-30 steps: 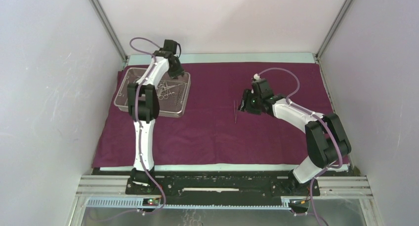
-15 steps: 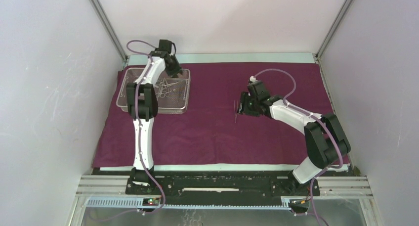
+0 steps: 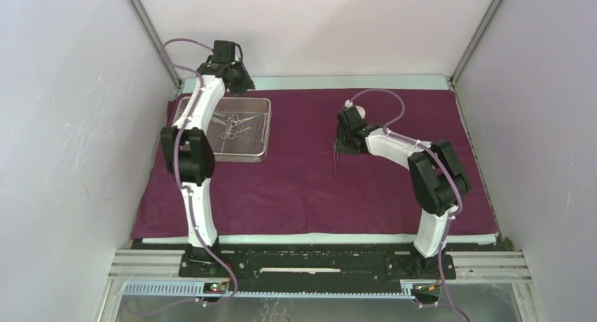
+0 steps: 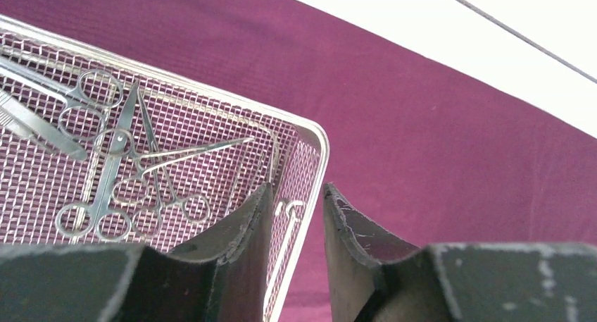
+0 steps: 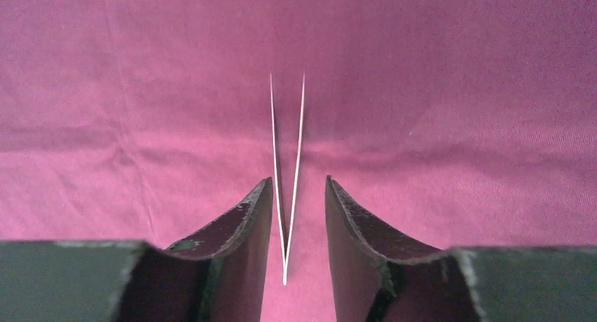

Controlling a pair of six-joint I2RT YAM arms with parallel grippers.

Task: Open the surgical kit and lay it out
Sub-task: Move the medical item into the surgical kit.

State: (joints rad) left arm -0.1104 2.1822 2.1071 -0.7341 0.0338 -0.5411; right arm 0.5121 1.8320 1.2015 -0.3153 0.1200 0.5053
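You have white walls (image 3: pixel 63 146) on three sides, joined by metal corner posts (image 3: pixel 150 34). A pale table edge (image 3: pixel 317 82) shows at the back.

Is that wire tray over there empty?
No, several ring-handled steel instruments lie on the mesh inside the tray.

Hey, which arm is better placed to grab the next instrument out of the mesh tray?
Left, I'd say. The left claw hangs open over a corner of the tray; the right claw straddles the tweezers on the cloth.
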